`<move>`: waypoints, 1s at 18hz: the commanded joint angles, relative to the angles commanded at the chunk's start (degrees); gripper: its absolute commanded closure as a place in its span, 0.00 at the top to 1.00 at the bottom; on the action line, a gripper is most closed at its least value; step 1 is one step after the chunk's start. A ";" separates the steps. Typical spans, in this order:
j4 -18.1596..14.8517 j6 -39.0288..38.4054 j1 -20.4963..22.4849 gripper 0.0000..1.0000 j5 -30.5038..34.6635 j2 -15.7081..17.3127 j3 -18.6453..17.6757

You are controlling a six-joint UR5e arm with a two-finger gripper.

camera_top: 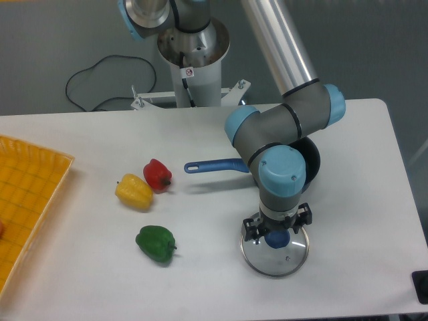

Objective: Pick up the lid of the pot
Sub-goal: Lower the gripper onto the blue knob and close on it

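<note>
The lid [284, 265] lies at lower right, blue knob [277, 240] up. Above it is the gripper [278, 227], fingers spread. The gripper partly hides a black pan [311, 160] at right. Left of centre lie a red pepper [157, 174], a yellow pepper [134, 192] and, lower, a green pepper [155, 243].
</note>
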 joint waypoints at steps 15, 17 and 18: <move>0.35 1.49 1.49 1.00 -0.26 -1.32 -0.09; 0.35 1.93 1.67 1.00 -0.35 -1.67 -0.09; 0.35 1.93 1.76 1.00 -0.35 -1.67 -0.09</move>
